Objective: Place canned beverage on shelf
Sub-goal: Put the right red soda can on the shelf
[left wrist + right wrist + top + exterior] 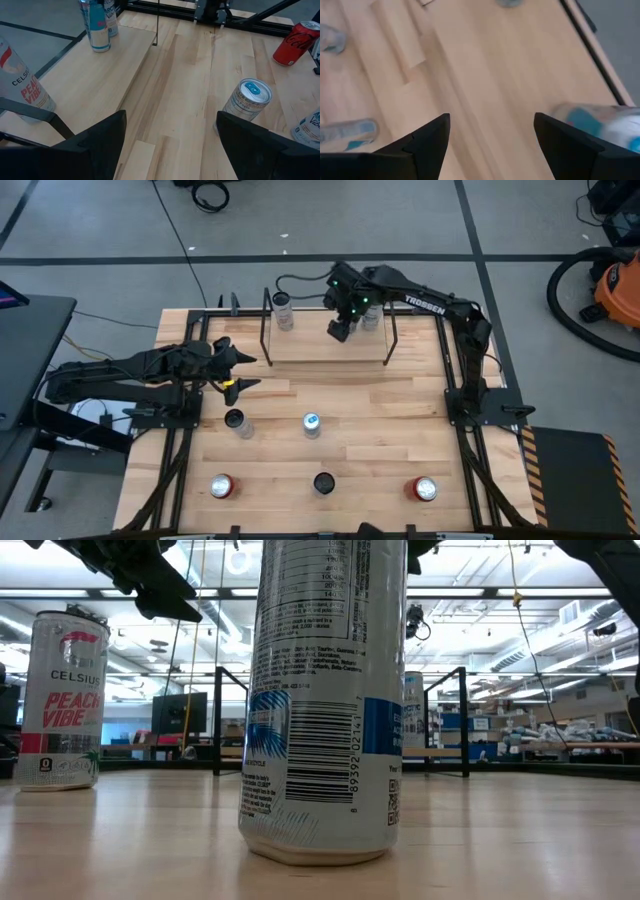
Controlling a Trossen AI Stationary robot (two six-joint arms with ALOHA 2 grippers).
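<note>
Cans are the work items here, and we begin at the right gripper [341, 330], which hangs over the shelf [300, 348] in the upper centre of the high view. Its fingers [427, 140] stand apart with nothing between them. Just beside it, a silver-and-blue can [371, 317] stands on the shelf board, showing blurred at the lower right of the right wrist view [600, 122]. A second can [283, 311] stands near the shelf's left end.

The left gripper [238, 370] waits at the left of the table, jaws apart and empty.

Further out, five cans remain on the table [380, 440]: a dark-topped can [236, 420] and a blue-topped can [311, 423] in the middle row, and a red can [221, 486], a black-topped can [324, 482] and another red can [424, 489] along the lower edge.

Handling, in our judgement: a slim can is rigid if full but thin-walled, so excess squeeze could dent it. The printed metal skin looks smooth and likely slippery. Being tall and narrow, it will probably tip easily when nudged. We would grip it across the cylindrical body at about mid-height, fingers on opposite sides, well below the rim.

Appearance: in the low view the nearest can [320, 700] is silver with blue panels, a barcode and fine print; the white can [62, 700] at left reads "CELSIUS PEACH VIBE".
</note>
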